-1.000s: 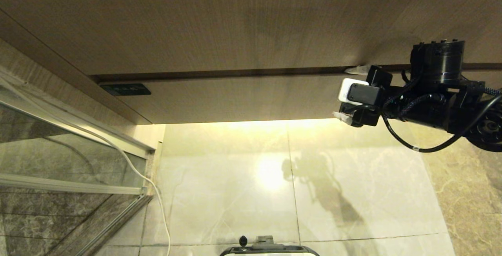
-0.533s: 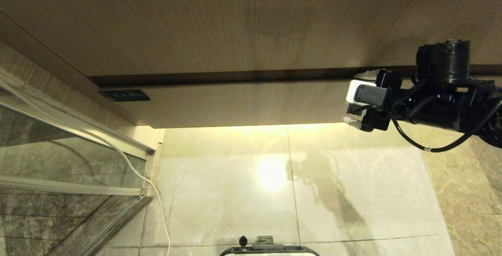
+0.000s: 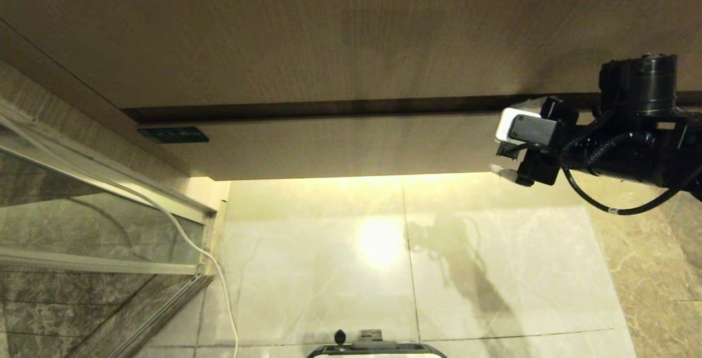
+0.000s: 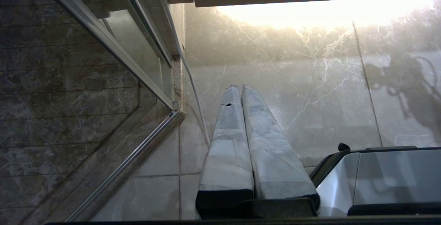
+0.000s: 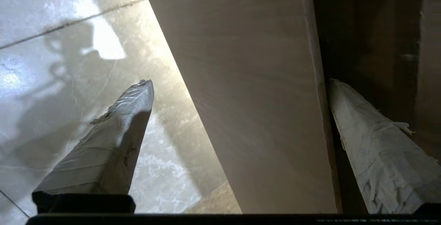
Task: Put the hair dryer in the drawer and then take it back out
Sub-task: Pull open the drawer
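Wood-grain drawer [image 3: 340, 147] front had slid a little further from the vanity, its dark top gap wider than a second before, so opening was under way. The right gripper [image 3: 513, 144], near the drawer's right end, straddled the front, spread wide, one finger [image 5: 372, 149] in the gap. The left gripper [image 4: 237, 87] hung pressed together below the drawer. The hair dryer was not visible.

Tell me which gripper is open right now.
The right gripper: its taped fingers stand wide apart, straddling the drawer front. The left gripper's fingers are pressed together.
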Available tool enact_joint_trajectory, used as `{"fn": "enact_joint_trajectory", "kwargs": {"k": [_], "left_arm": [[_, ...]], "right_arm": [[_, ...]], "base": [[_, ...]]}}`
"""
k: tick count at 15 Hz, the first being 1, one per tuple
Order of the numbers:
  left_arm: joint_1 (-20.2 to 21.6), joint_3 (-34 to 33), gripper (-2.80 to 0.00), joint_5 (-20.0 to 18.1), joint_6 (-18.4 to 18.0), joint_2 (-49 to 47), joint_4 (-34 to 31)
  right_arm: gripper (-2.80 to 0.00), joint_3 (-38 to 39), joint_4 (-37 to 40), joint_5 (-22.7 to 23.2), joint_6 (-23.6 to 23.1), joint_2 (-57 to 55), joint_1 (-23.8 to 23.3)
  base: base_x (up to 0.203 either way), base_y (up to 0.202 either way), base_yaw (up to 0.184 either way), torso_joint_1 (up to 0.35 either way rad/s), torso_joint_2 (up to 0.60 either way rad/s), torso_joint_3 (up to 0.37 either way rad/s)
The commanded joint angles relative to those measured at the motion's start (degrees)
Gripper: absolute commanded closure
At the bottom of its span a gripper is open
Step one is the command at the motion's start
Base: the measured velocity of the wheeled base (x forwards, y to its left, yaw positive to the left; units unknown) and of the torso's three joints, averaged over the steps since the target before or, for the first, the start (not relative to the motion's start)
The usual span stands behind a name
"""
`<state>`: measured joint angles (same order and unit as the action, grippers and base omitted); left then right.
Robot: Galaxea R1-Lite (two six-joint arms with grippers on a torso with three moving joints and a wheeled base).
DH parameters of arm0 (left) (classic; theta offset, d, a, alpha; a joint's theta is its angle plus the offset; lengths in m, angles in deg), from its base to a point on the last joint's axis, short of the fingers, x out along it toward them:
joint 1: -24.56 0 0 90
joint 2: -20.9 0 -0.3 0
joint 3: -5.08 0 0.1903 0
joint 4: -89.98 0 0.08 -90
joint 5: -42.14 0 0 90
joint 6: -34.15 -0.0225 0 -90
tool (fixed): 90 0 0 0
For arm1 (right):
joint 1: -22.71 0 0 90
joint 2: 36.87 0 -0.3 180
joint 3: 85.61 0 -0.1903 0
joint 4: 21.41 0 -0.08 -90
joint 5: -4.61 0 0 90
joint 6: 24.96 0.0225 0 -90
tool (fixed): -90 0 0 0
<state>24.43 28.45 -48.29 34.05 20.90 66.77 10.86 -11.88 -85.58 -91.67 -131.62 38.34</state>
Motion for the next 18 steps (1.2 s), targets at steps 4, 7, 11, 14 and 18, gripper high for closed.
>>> {"fn": "enact_joint_trajectory", "kwargs": {"k": [4, 7, 11, 14, 18], "left_arm": [[-0.03, -0.01, 0.0, 0.0, 0.01, 0.0, 0.02], [-0.04, -0.05, 0.0, 0.0, 0.01, 0.0, 0.02], [-0.04, -0.08, 0.0, 0.0, 0.01, 0.0, 0.02], [-0.04, 0.0, 0.0, 0.0, 0.01, 0.0, 0.02], [-0.01, -0.04, 0.0, 0.0, 0.01, 0.0, 0.02]], "right_arm": [[-2.8, 2.46, -1.02, 0.01, -0.5, 1.17, 0.18], [-2.8, 7.5, 6.18, -0.07, -0.27, 5.9, 0.12], [-2.8, 14.22, 9.95, -0.63, 0.13, 11.92, -0.39], [-2.8, 13.5, 9.71, -0.17, 0.17, 12.93, -0.69], [-2.8, 13.45, -1.59, 1.09, 0.26, 10.86, -0.42]], "base": [[0.0, 0.0, 0.0, 0.0, 0.0, 0.0], [0.0, 0.0, 0.0, 0.0, 0.0, 0.0], [0.0, 0.0, 0.0, 0.0, 0.0, 0.0], [0.0, 0.0, 0.0, 0.0, 0.0, 0.0], [0.0, 0.0, 0.0, 0.0, 0.0, 0.0]]}}
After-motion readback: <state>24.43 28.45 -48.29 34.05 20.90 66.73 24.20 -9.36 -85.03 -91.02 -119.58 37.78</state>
